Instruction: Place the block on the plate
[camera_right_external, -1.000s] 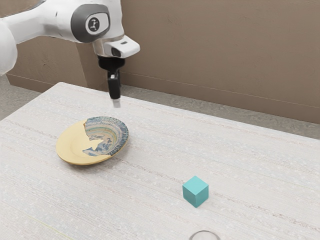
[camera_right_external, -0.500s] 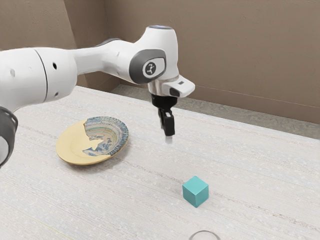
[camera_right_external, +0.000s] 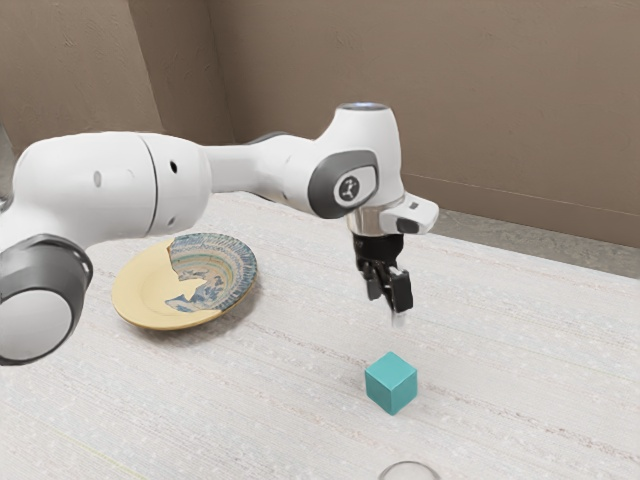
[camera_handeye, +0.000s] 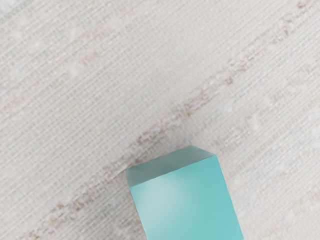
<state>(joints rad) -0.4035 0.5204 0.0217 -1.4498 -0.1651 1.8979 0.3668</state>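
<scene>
only the reach looked made; grasp, carry and placing remained

exterior view: the block (camera_right_external: 391, 383) sat on the desk (camera_right_external: 520, 380), the plate (camera_right_external: 150, 290) well apart from it. above the block, the jaws stood spread, pinching nothing. the arm (camera_right_external: 180, 185) bore a round emblem (camera_right_external: 349, 188), no readable lettering.

wrist view: the block lay ungrasped, its faces unlabelled.

Block (camera_handeye: 187, 205), grey ring (camera_right_external: 408, 462) — edge-cropped
</scene>
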